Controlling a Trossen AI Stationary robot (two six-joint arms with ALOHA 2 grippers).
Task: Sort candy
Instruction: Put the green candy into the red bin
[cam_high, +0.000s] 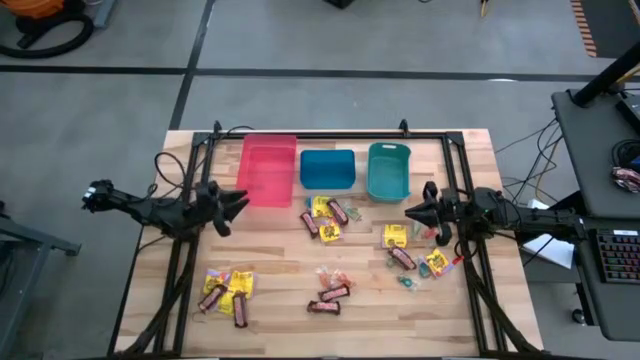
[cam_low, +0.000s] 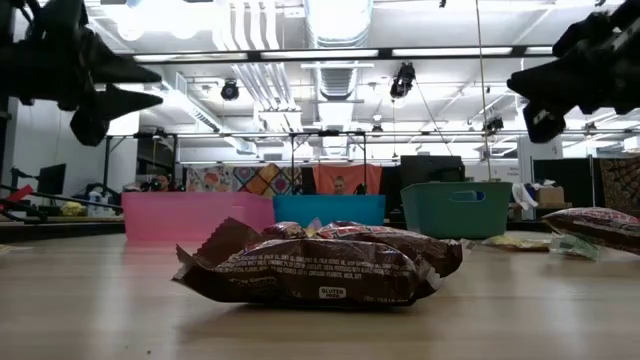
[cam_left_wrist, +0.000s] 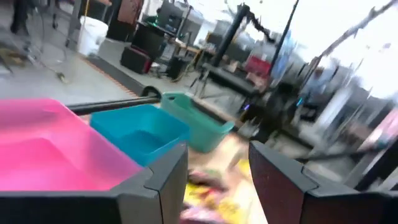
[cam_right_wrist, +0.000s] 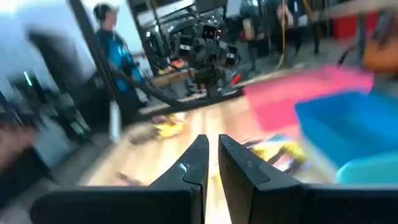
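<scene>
Wrapped candy (cam_high: 330, 222) scattered across table (cam_high: 290, 300)

We see two arms of matte black, each built from slim tubular links joined by chunkier rounded housings. The left tool (cam_high: 238, 206) ends in two tapering black fingers (cam_left_wrist: 163, 180) with flat, angular inner faces and bevelled edges. The right tool (cam_high: 412, 212) carries the same pointed pair (cam_right_wrist: 189, 171), smooth and dark, without visible markings. Thin black cables loop off the arms near their bases at the left and right of the frame. Black metal rails frame both mounts.
</scene>
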